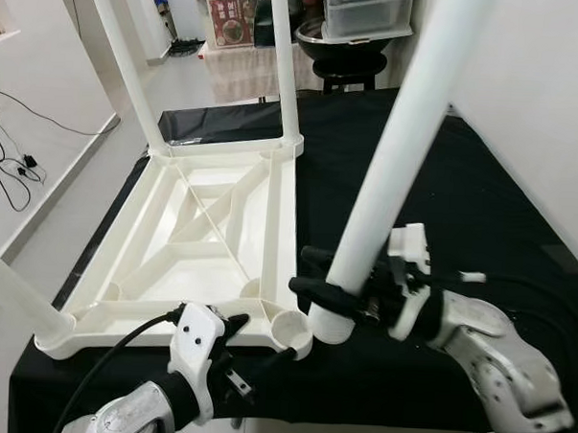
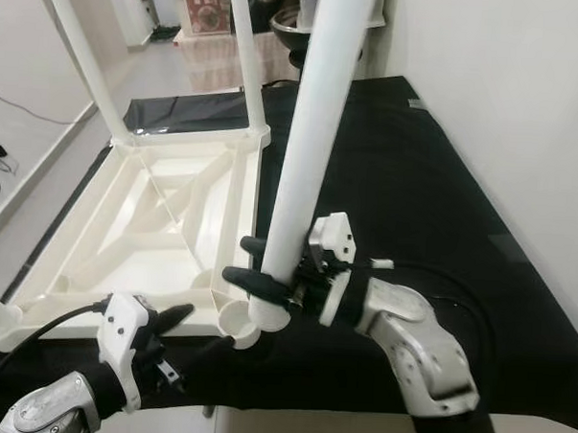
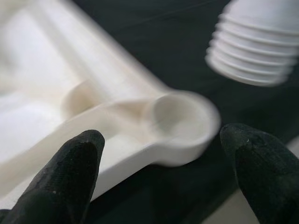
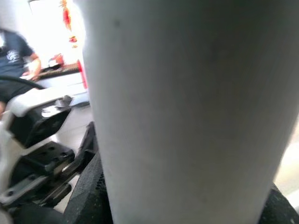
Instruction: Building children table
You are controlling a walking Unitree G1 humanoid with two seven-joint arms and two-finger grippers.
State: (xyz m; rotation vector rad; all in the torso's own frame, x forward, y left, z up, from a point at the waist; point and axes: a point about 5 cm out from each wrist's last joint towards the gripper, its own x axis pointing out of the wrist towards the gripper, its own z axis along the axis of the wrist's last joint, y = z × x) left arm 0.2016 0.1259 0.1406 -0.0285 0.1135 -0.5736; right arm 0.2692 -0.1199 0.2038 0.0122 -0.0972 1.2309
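A white plastic tabletop (image 1: 207, 234) lies upside down on a black cloth (image 1: 434, 184). Its near right corner has a round socket (image 1: 293, 330), also seen close up as the socket (image 3: 180, 119). My right gripper (image 1: 304, 271) is shut on a long white table leg (image 1: 387, 173), holding it upright and slightly tilted. The leg's threaded end (image 3: 252, 51) hangs just right of the socket, slightly above it. My left gripper (image 1: 250, 347) is open just before that corner, with its fingers (image 3: 77, 158) on either side of the socket.
Two legs (image 1: 125, 61) (image 1: 285, 63) stand at the far corners and a third (image 1: 17, 299) at the near left corner. A stool and storage boxes (image 1: 365, 18) are behind the table. Cables (image 1: 13, 166) hang against the wall to the left. A blurred person (image 4: 14, 51) is in the background.
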